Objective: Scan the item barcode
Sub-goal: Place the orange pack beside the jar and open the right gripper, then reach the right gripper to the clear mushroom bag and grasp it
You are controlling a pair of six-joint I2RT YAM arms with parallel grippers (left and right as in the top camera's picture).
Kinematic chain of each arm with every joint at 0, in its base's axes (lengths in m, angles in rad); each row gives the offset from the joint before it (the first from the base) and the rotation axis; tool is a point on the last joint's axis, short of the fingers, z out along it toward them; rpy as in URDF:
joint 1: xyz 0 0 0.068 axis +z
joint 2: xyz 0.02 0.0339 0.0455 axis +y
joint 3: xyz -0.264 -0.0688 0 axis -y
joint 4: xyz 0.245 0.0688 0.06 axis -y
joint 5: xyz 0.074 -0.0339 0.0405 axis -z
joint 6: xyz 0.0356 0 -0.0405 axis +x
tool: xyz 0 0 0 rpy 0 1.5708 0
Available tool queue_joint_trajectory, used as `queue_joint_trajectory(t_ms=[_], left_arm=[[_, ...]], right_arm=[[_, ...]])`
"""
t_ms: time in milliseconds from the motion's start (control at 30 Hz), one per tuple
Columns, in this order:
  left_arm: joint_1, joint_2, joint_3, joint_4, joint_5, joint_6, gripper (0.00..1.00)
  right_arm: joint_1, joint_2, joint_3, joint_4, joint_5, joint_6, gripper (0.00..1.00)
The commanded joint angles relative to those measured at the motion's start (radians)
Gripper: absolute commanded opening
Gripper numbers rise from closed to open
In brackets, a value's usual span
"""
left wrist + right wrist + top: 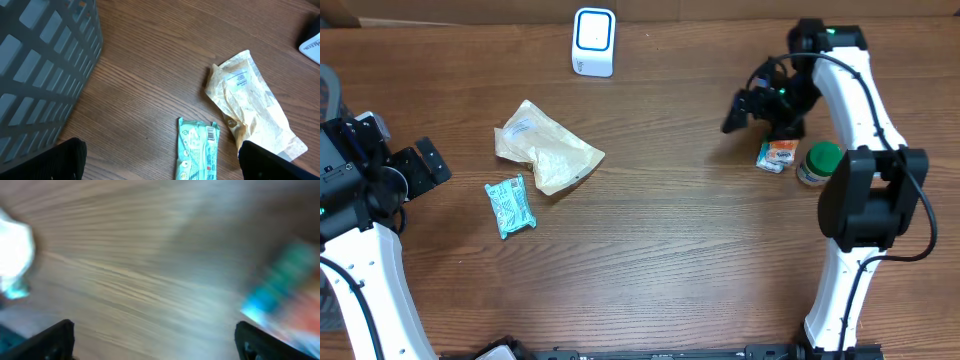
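Since the left gripper (425,165) stands spread and empty beside the grey basket (45,65), you would likely take the teal packet (510,206) just right of it, which lies flat with its barcode (212,133) upward. Expect light, soft, slippery film, so pinch a long edge clear of the code. The tan pouch (548,150) crowds its right side. Open wood leads to the white scanner (593,42) at the far edge. Farther right, the right gripper (745,100), fingers apart and holding nothing, hangs near a small orange packet (777,155) and a green-lidded jar (817,163).
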Motion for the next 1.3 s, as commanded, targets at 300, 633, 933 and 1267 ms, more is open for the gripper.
queue_joint_trajectory(t_ms=[300, 633, 933, 1267], left_arm=[[0.003, -0.002, 0.012, 0.003, 0.008, 0.026, 0.99], [0.003, -0.002, 0.012, 0.003, 0.008, 0.026, 1.0], [0.003, -0.002, 0.012, 0.003, 0.008, 0.026, 1.0], [0.003, -0.002, 0.012, 0.003, 0.008, 0.026, 1.0]], right_arm=[[0.376, 0.003, -0.11, 0.523, -0.086, 0.538, 1.0], [0.535, 0.097, -0.186, 0.795, -0.079, 0.849, 0.91], [0.571, 0.192, -0.186, 0.871, -0.059, 0.863, 0.71], [0.55, 0.2, -0.183, 0.884, -0.101, 0.747, 0.04]])
